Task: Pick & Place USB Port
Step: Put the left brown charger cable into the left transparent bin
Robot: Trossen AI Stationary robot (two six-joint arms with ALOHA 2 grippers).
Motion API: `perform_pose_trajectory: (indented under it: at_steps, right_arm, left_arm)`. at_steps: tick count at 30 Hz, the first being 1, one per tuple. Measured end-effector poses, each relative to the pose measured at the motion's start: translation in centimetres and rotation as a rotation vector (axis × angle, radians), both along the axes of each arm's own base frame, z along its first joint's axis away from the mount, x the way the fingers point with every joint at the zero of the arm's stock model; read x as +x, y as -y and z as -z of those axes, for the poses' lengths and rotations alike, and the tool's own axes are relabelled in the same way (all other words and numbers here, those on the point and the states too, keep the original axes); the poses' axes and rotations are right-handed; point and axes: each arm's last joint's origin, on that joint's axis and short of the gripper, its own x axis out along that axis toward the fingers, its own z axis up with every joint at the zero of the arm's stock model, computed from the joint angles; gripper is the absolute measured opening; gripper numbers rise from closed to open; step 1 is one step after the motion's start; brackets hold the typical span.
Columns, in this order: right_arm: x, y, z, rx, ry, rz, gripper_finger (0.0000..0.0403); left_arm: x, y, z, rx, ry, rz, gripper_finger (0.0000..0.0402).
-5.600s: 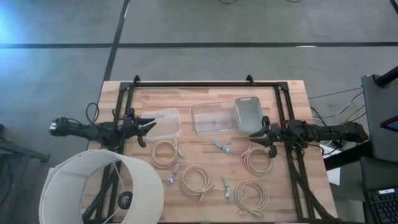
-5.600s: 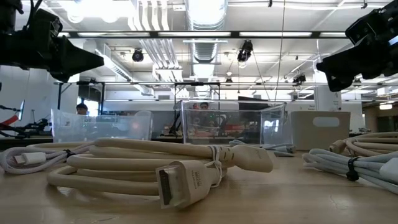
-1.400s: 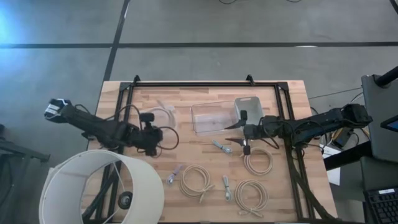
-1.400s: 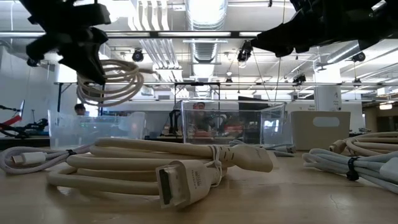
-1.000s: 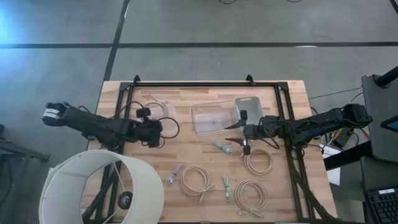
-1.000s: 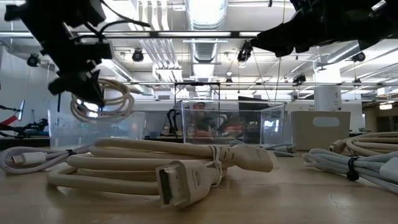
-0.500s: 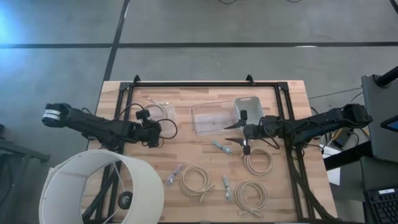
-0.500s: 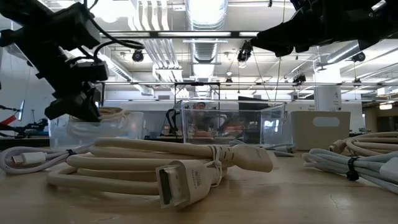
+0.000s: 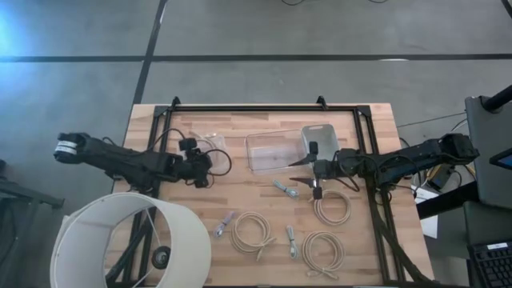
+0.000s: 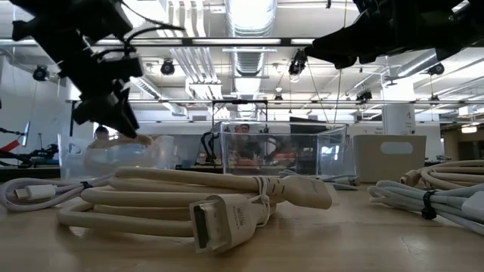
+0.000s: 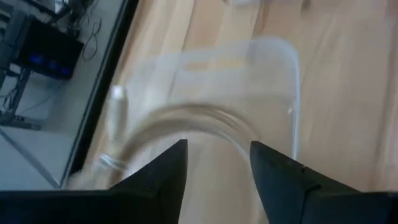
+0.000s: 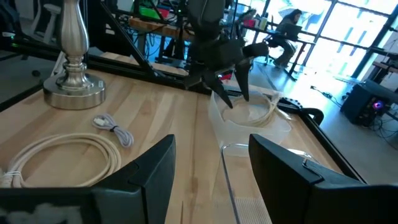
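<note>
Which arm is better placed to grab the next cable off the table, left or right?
Right. The right gripper hangs open beside the coiled cable and the small adapter, while the left gripper is open over the clear bin.

Cream cables (image 9: 254,234) lie on the pale wood table (image 9: 240,200), beside clear bins (image 9: 272,150) and black arms.

Cable coil (image 11: 186,121) in left bin (image 9: 210,144), middle bin (image 9: 272,150) beside it, three coils (image 9: 254,234) nearer the front
</note>
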Motion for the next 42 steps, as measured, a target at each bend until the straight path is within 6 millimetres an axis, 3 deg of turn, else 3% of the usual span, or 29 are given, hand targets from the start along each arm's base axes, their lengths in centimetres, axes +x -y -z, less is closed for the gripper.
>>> perform_pose_trajectory:
  at_steps: [5, 10, 20, 25, 42]
  right_arm:
    - [0.0, 0.0, 0.0, 0.0, 0.0, 0.0, 0.0201]
    - [0.0, 0.0, 0.0, 0.007, -0.001, 0.001, 0.0201]
    - [0.0, 0.0, 0.0, 0.03, -0.002, 0.004, 0.0201]
    - [0.0, 0.0, 0.0, 0.029, -0.003, 0.004, 0.0201]
    - [0.0, 0.0, 0.0, 0.018, -0.004, 0.003, 0.0201]
  left_arm:
    - [1.0, 0.2, -2.2, -0.013, 0.061, 0.028, 0.0177]
    - [2.0, 0.6, -4.0, -0.136, 0.144, 0.12, 0.0177]
    - [3.9, 2.2, -4.1, -0.441, 0.415, 0.418, 0.0174]
    - [4.9, 3.1, -3.1, -0.522, 0.425, 0.441, 0.0172]
    - [10.7, 7.6, 3.1, -0.64, 0.231, 0.558, 0.0172]
